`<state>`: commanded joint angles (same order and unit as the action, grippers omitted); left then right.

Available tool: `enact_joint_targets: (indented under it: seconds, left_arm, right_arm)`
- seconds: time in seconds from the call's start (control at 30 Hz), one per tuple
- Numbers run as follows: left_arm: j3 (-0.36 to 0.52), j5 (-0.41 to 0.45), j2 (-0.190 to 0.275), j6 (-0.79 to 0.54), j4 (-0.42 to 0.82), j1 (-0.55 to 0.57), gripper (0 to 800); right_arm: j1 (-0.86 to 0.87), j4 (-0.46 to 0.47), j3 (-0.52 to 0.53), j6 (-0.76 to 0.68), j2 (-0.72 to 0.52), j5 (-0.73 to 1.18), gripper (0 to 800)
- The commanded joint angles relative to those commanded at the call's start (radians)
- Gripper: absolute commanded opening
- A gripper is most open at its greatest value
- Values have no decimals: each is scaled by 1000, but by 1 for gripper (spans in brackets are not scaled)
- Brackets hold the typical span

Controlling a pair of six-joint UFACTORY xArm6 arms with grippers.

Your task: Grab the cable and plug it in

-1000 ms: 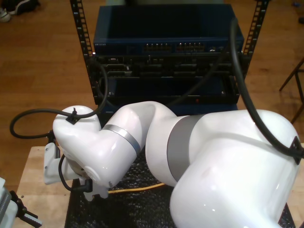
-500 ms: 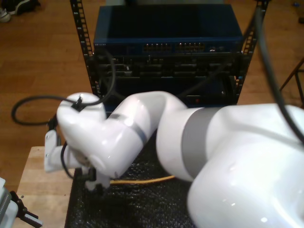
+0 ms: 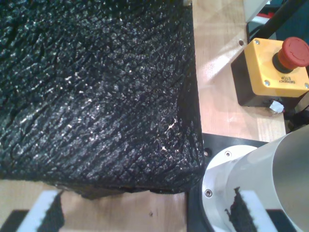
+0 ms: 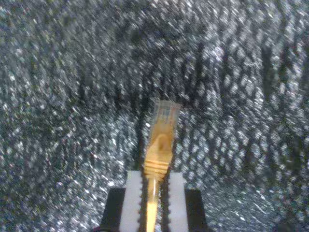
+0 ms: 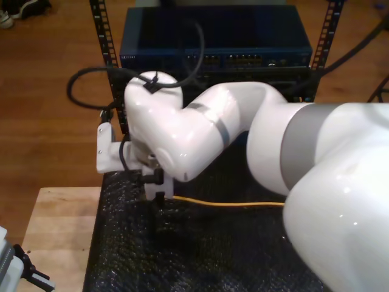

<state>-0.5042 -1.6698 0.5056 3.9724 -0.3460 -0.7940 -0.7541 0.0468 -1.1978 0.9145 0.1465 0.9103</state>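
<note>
The cable (image 5: 231,204) is a thin yellow-orange line running over the black mat (image 5: 200,255) toward the exterior view's right. My second gripper (image 5: 159,202) is shut on the cable's end. In the second wrist view the cable (image 4: 153,198) passes between the white pads (image 4: 133,198), and its clear plug (image 4: 164,116) sticks out just past them, above the mat (image 4: 72,96). My first gripper (image 3: 147,200) is open with nothing between its white fingers (image 3: 42,212), and it looks down on a corner of the black mat (image 3: 96,87).
A blue network switch (image 5: 243,59) with rows of ports sits in a black rack (image 5: 100,36) beyond the mat. A yellow emergency-stop box (image 3: 275,72) and a round arm base (image 3: 241,179) stand on the wooden table (image 3: 217,96). Black arm cables (image 5: 82,82) loop near the rack.
In the exterior view the second arm has swung away from the camera toward the rack, taking the cable end with it. More of the yellow cable now shows across the mat.
</note>
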Motion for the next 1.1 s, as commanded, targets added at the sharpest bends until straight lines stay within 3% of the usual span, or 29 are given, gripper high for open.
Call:
enact_joint_targets:
  seconds: [0.17, 0.33, 0.57, 0.77, 0.93, 1.1]
  left_arm:
    - [-20, -3, -2, 3, -8, 11, 800]
    - [-25, -29, -2, 55, -66, 95, 800]
    - [-51, -48, -5, 160, -141, 247, 800]
    - [-74, -44, -37, 224, -261, 331, 800]
    - [-97, -38, -86, 247, -322, 345, 800]
    - [-103, -35, -92, 247, -322, 345, 800]
  right_arm:
    - [51, -101, 14, 87, -43, 57, 4]
    - [104, -203, 44, 167, -101, 94, 4]
    - [184, -244, 81, 210, -176, 138, 4]
    - [245, -328, 120, 278, -229, 183, 4]
    - [298, -377, 164, 330, -258, 192, 4]
    - [290, -376, 176, 330, -256, 184, 4]
